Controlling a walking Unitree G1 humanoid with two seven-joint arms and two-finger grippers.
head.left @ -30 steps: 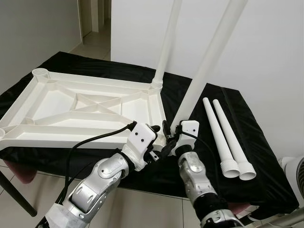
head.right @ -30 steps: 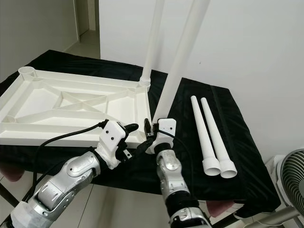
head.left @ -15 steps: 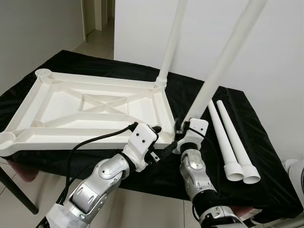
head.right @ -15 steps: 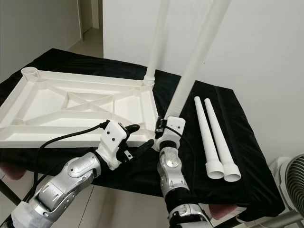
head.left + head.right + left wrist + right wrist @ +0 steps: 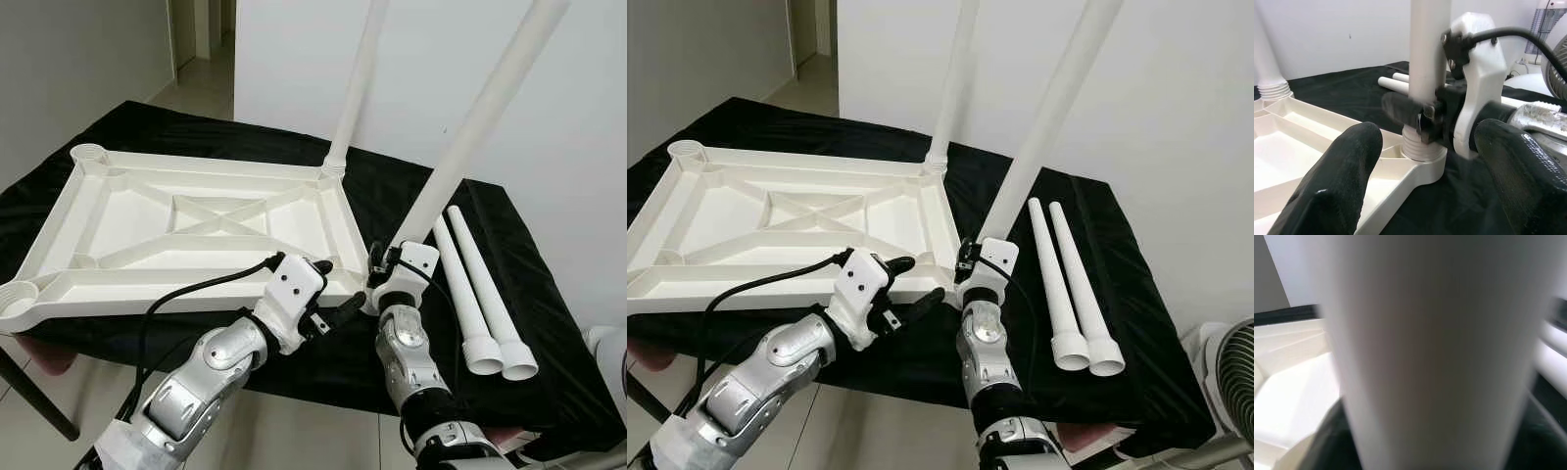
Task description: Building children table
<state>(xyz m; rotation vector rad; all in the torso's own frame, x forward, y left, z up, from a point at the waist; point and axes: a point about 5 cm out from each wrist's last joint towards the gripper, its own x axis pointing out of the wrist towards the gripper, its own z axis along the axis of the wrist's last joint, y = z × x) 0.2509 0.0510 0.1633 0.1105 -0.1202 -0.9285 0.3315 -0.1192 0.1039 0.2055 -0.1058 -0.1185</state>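
My right gripper [image 5: 1426,113] is clamped on a white leg [image 5: 468,140] sitting in the tabletop [image 5: 147,220] near corner socket. Left gripper [image 5: 331,290] hangs open just beside that corner, holding nothing.

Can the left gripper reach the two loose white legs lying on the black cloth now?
Probably not directly: the loose legs lie beyond the right gripper and the leg it holds, which stand between them and the open left gripper.

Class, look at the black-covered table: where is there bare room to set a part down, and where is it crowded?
Bare black cloth lies right of the two loose legs, and a strip runs between them and the tabletop frame. The near frame corner is crowded: the right gripper holds a leg there, with the left gripper alongside.
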